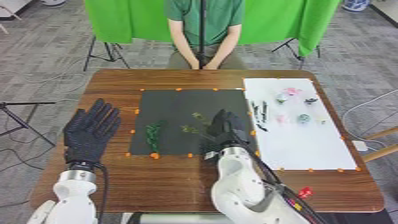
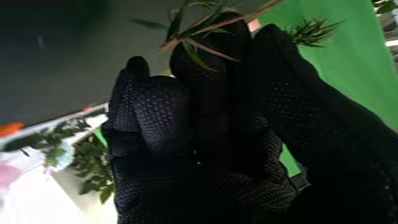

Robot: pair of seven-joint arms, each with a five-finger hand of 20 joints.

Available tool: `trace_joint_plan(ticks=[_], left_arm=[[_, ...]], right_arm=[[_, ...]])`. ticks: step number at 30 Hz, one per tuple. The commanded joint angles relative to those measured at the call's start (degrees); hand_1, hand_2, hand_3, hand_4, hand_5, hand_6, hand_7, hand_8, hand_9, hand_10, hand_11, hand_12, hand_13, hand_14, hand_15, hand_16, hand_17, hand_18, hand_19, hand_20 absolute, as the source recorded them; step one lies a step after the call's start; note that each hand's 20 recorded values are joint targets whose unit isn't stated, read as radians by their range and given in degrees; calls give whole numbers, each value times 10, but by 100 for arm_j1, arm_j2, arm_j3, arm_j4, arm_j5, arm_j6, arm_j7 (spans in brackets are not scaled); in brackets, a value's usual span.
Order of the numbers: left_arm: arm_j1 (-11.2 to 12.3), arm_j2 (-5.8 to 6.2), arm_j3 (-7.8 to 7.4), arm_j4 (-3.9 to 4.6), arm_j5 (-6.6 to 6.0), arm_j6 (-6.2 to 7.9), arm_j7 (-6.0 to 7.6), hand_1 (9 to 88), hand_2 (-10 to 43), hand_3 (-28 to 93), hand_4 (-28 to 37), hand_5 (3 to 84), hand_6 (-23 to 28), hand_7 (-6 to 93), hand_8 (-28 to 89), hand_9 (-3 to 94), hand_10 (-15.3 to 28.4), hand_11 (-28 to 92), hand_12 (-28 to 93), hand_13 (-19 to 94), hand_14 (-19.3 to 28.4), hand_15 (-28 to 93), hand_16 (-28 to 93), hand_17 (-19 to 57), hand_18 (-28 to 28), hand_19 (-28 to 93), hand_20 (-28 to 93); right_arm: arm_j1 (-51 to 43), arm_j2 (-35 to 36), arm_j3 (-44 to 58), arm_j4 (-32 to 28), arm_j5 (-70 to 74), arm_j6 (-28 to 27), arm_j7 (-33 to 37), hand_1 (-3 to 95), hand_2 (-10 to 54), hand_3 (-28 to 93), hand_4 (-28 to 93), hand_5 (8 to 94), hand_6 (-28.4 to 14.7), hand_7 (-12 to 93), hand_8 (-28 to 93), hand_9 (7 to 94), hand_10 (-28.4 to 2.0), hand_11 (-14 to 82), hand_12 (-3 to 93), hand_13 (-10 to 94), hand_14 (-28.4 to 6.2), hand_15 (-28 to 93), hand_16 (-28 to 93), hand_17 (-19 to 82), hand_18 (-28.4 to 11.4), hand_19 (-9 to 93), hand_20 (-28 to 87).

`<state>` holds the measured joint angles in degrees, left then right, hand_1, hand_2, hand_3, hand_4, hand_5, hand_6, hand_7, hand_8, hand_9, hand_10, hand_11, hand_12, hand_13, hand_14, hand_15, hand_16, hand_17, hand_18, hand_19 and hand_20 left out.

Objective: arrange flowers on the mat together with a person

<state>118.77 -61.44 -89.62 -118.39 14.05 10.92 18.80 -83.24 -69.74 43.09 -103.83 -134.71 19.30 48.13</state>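
My left hand (image 1: 89, 134) is open, held above the wood left of the dark mat (image 1: 173, 102). My right hand (image 1: 226, 131) is over the mat's right part, with its thumb and fingertips pinching a thin green sprig (image 1: 195, 128). In the right wrist view that sprig (image 2: 184, 36) crosses the fingertips of the right hand (image 2: 204, 125), its twigs spreading beyond them. A darker leafy sprig (image 1: 153, 136) lies on the mat's left part. On the white sheet (image 1: 306, 145) are dark green stems (image 1: 259, 114), pink flowers (image 1: 291, 91) and a pale green bloom (image 1: 304, 118).
Orange tabs (image 1: 155, 156) mark the edges of the mat and sheet. A small red object (image 1: 305, 191) rests near the table's front right corner. The brown table (image 1: 164, 185) has wood left of the mat and in front of it.
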Motion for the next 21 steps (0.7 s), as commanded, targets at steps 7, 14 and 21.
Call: trace_joint_plan(ticks=[7,14,21], left_arm=[[77,-17,19,39,-206,6,57,277,125,759,-283,484,87,141,-100,405,135,199,75,300,156,289,-66,-72,156,382,99],[161,-65,-55,-11,-280,62,119,279,122,759,-283,487,88,144,-100,408,136,202,76,303,157,292,-65,-72,157,382,102],[244,-111,-119,-28,-324,62,119,279,122,760,-283,488,88,147,-101,412,137,205,78,306,157,297,-65,-71,157,385,105]], right_arm=[[-149,42,-11,-346,458,-103,63,443,-95,733,-232,726,-56,252,26,707,-179,455,341,569,-200,784,323,214,-284,779,300],[-228,324,114,-697,558,-456,-44,392,-95,772,-226,704,-52,231,-85,689,-185,468,323,561,-203,786,320,209,-284,774,307],[-504,641,480,-1013,668,-1171,-45,372,-95,756,-221,697,-55,246,-122,667,-191,481,329,540,-207,788,321,199,-284,771,310]])
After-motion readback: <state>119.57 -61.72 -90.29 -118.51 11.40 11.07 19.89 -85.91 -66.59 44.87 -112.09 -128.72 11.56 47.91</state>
